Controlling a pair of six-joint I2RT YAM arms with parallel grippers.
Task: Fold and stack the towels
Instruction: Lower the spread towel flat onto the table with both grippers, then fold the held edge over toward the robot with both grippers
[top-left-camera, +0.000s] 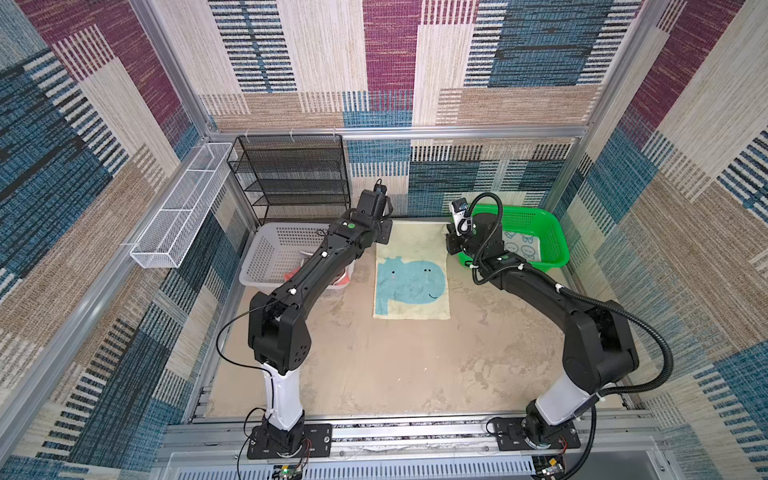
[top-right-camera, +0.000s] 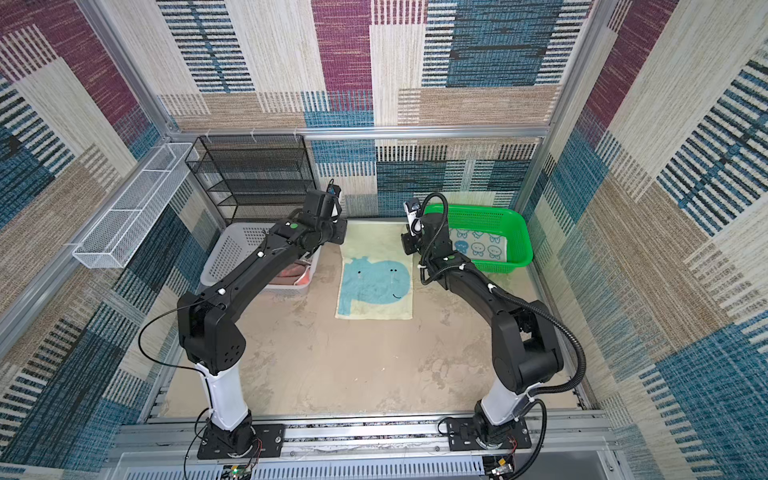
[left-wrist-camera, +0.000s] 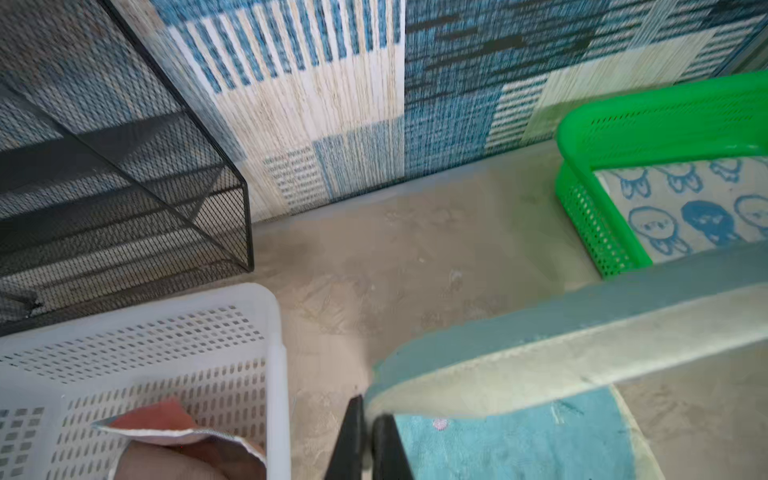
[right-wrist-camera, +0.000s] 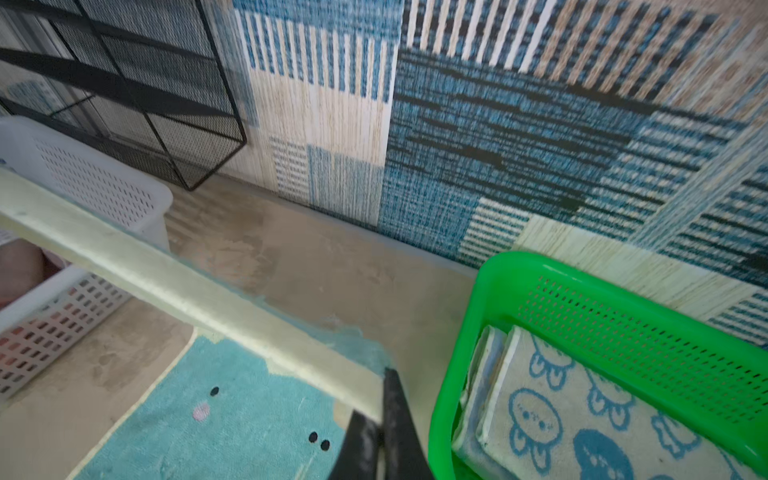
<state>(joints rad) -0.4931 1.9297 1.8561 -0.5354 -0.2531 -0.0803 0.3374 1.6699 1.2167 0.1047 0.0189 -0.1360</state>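
**Towel gripped at both far corners**

Table (top-left-camera: 395, 365), sandy and mottled, carries everything shown. At its middle lies the teal towel (top-left-camera: 411, 286) (top-right-camera: 376, 286), cream-edged, with a smiling blue animal shape facing up. Its near half lies flat on the table, while its far edge is raised off the surface and stretched as a cream band between the two grippers.

A black mesh rack (top-left-camera: 291, 178) stands against the back wall. The white basket (top-left-camera: 266, 253), just left of the towel, holds a reddish-brown cloth (left-wrist-camera: 166, 419). The green basket (top-left-camera: 555, 235), just right of the towel, holds a folded white towel with blue rabbit faces (right-wrist-camera: 540, 415).

The left gripper (left-wrist-camera: 368, 411) has its jaws pressed together on the towel's far left corner, as the left wrist view shows. The right gripper (right-wrist-camera: 374, 395) is likewise clamped on the far right corner, beside the green basket's wall. In both top views the wrists hide the fingertips; the wrist views show the cloth running straight from one grip towards the other.
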